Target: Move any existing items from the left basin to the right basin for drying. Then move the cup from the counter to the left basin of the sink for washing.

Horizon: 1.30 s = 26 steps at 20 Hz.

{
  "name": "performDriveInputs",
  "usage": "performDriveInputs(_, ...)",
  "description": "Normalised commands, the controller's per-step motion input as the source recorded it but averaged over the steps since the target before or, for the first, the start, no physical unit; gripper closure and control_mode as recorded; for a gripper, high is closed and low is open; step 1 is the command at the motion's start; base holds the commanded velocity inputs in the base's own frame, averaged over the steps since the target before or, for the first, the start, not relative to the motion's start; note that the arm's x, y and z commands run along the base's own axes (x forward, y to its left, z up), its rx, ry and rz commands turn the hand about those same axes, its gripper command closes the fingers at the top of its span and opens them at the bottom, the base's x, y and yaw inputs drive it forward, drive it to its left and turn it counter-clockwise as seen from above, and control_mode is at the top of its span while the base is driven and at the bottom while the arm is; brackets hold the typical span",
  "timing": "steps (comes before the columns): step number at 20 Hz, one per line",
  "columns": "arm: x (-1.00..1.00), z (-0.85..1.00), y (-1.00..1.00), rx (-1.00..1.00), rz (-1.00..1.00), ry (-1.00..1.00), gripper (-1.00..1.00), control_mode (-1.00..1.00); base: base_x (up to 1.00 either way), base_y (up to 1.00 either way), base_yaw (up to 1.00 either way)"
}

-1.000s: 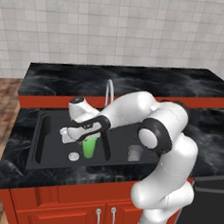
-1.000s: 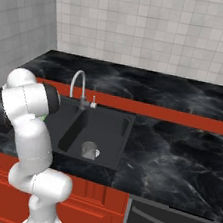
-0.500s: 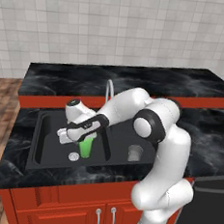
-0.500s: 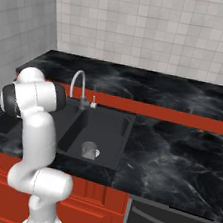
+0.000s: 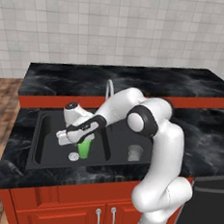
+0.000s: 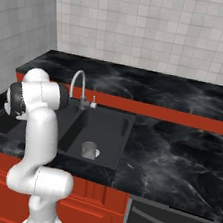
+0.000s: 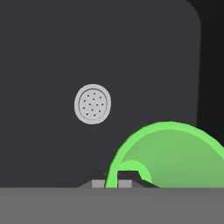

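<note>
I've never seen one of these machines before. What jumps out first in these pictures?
The small bright green tapered cup stands out, pinched at its rim by the white arm's shut gripper over the left basin of the matte black sink, close to that basin's round silver drain. Next, a small grey translucent tumbler sits in the right basin.

Pretty flat, even lighting all over, no obvious light source and barely any cast shadows. The counter [image 5: 136, 82] has a soft sheen, not real glare. The sink [image 5: 45, 146] reads as near-solid black with little detail inside. Both base views look soft and low-res, slightly blurry. The hand view is dim but clean, with no edge warping.
</note>
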Motion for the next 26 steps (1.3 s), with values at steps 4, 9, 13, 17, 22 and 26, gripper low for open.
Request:
performDriveInputs(4, 0.16, -0.26, 0.0, 0.0, 0.0, -0.03, 1.0, -1.0, 0.0, 0.0, 0.0)
performDriveInputs(9, 0.14, -0.26, 0.01, 0.0, 0.0, -0.04, 1.0, -1.0, 0.0, 0.0, 0.0)
performDriveInputs(13, 0.12, -0.24, 0.01, 0.0, 0.0, -0.04, 1.0, -1.0, 0.0, 0.0, 0.0)
performDriveInputs(17, 0.12, -0.22, 0.01, 0.0, 0.0, -0.03, 1.0, -1.0, 0.0, 0.0, 0.0)
performDriveInputs(22, 0.11, -0.2, 0.01, 0.0, 0.0, -0.03, 1.0, -1.0, 0.0, 0.0, 0.0)
performDriveInputs(26, 0.07, -0.11, 0.02, 0.0, 0.0, -0.03, 1.0, -1.0, 0.0, 0.0, 0.0)
